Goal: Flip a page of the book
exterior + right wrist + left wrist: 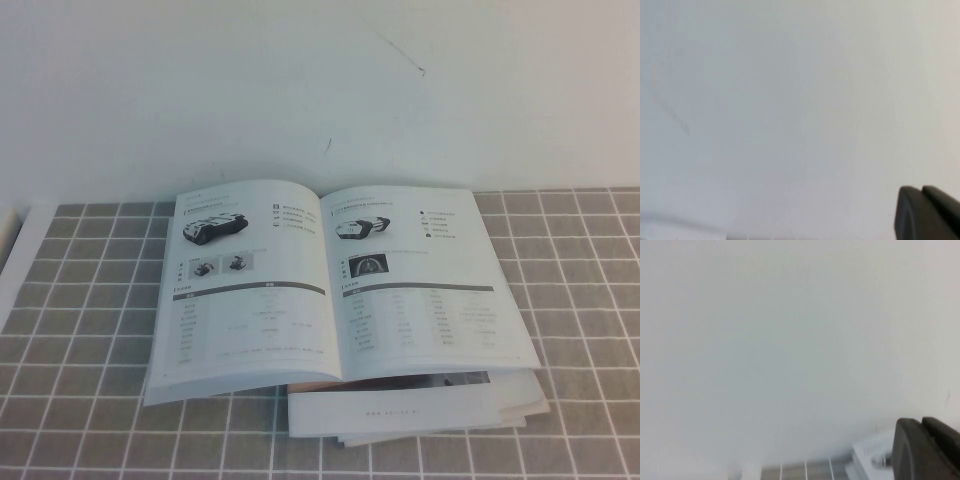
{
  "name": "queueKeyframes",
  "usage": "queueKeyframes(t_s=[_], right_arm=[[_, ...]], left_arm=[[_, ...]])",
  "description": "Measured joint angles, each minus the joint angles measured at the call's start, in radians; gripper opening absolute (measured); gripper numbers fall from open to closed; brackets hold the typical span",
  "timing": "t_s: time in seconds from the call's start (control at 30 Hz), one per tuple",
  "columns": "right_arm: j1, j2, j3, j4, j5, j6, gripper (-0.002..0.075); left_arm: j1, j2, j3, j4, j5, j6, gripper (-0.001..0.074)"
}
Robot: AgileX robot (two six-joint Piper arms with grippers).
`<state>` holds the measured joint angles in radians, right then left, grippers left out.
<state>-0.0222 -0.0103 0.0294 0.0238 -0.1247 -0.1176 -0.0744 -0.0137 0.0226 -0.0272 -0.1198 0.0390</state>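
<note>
book (335, 285) open flat, spine running away from robot; left gripper (927, 450) and right gripper (927, 212) closed, raised.

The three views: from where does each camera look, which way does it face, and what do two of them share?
High view: raised on the robot's side, angled down at the open book on the checked cloth; no arm shows.
Left wrist view: on the left arm, facing the wall; the left end effector fills a corner, shut, with the book's edge beside it.
Right wrist view: likewise; right end effector shut.
Shared: high and left wrist views show the book.
</note>
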Motion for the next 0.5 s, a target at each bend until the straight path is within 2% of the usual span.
queueKeyframes(t_s=[0.17, 0.33, 0.5], right_arm=[[0.0, 0.0, 0.0, 0.0, -0.32, 0.0, -0.0001], [0.0, 0.0, 0.0, 0.0, -0.555, 0.0, -0.0001], [0.0, -0.001, 0.0, 0.0, -0.696, 0.0, -0.0001]], left_arm=[[0.0, 0.0, 0.0, 0.001, -0.288, -0.011, -0.0004], [0.0, 0.0, 0.0, 0.003, -0.448, -0.021, -0.0004], [0.0, 0.0, 0.0, 0.003, -0.549, -0.026, -0.0004]])
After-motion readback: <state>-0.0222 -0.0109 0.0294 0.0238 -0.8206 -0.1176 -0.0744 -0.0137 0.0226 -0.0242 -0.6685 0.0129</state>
